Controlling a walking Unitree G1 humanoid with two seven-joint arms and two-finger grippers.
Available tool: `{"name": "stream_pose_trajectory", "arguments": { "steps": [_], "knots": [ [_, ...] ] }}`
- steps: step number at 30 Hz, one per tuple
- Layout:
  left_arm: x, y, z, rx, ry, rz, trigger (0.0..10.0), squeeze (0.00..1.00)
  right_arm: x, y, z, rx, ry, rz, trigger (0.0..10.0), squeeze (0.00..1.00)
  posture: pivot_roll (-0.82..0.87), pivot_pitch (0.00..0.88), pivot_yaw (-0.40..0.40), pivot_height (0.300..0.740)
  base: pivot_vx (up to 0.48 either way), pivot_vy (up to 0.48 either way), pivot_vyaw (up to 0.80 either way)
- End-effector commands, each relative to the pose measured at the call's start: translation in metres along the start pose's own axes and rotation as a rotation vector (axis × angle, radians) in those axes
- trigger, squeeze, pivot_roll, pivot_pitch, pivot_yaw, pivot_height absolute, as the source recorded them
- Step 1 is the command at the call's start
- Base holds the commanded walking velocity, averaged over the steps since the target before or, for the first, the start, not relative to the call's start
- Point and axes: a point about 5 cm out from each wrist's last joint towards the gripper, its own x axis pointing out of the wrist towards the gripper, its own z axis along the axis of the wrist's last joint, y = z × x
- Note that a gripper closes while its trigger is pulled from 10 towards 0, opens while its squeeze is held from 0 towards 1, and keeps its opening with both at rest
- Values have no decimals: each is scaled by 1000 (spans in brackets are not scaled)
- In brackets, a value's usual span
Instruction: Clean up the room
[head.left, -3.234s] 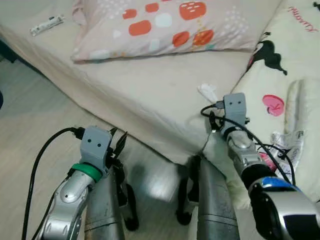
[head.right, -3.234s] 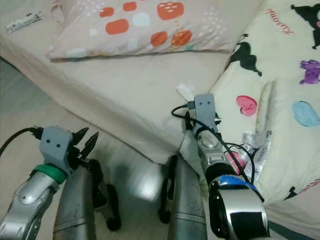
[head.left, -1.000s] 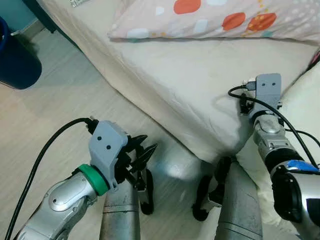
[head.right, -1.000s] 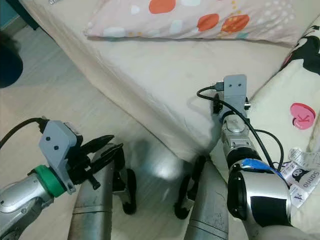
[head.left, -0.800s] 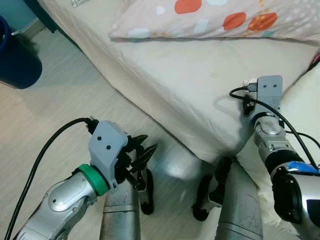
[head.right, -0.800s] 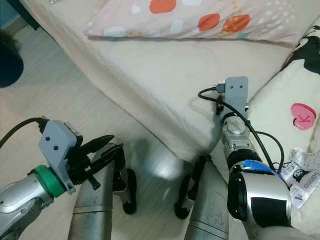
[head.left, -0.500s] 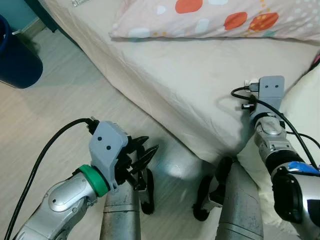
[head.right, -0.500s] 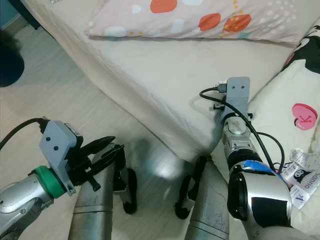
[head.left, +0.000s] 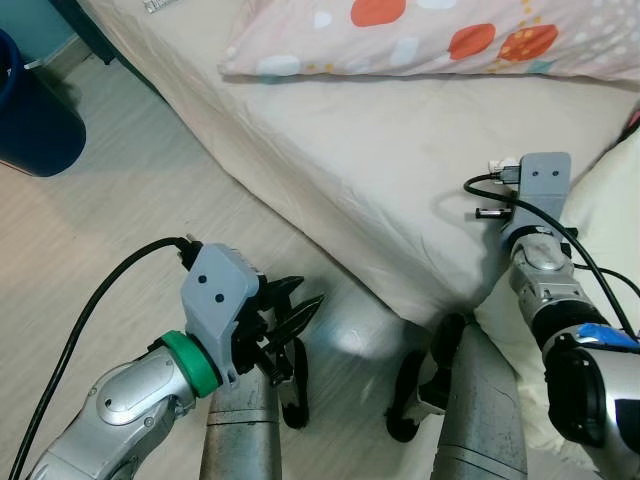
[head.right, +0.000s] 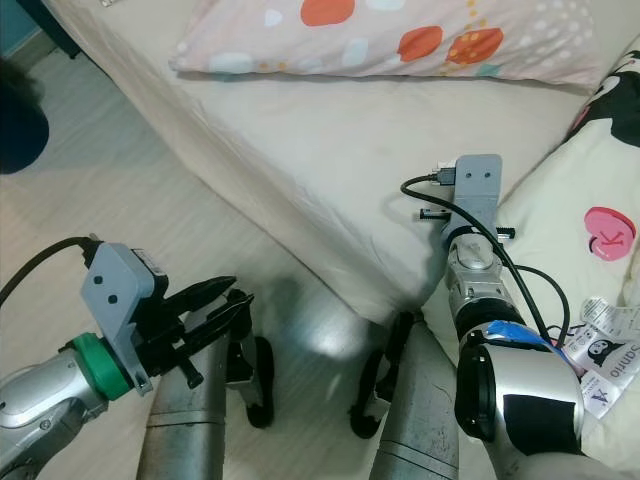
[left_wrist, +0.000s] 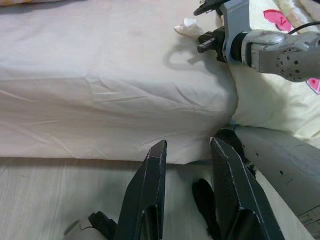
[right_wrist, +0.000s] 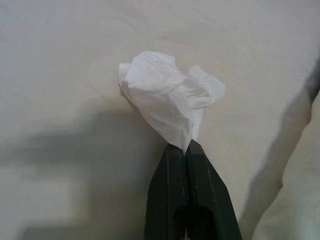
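White crumpled tissue, near the cream bed's edge, is clamped by the right end effector; next, lift it for disposal.

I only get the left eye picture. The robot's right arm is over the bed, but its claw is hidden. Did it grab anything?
Observer: Yes. The right wrist view has the right claw shut on the end of a crumpled white tissue.
Operator: Is it up in the air?
Observer: It doesn't look so. In the left wrist view it seems to rest on the bed sheet, near the yellow blanket.
Operator: Any more rubbish?
Observer: The right eye view shows printed tags on that blanket, but they're part of it, not rubbish.
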Motion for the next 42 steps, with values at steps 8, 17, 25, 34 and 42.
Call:
{"name": "stream_pose_trajectory", "arguments": {
  "steps": [8, 17, 25, 34, 42],
  "knots": [
    [0, -3, -6, -27, 17, -15, 10000, 0, -4, 2, -11, 0, 15, -5, 0, 0, 392, 519, 125, 568, 0, 0, 0],
    [15, 12, -25, -39, 4, 73, 10000, 0, -17, 52, 3, 148, -162, 79, 0, 0, 238, 455, 85, 568, 0, 0, 0],
    [24, 23, -43, -37, 29, 134, 10000, 0, -37, 86, 0, 166, -248, 171, 0, 0, 138, 375, 42, 568, 0, 0, 0],
    [22, 58, -100, -101, 227, 513, 10000, 0, -88, 107, -62, 194, -84, 188, 10000, 0, 47, 268, 22, 568, 0, 0, 0],
    [16, 68, -111, -42, 264, 624, 10000, 0, -97, 104, -74, 150, -59, 205, 10000, 0, 32, 222, 4, 568, 0, 0, 0]
  ]
}}
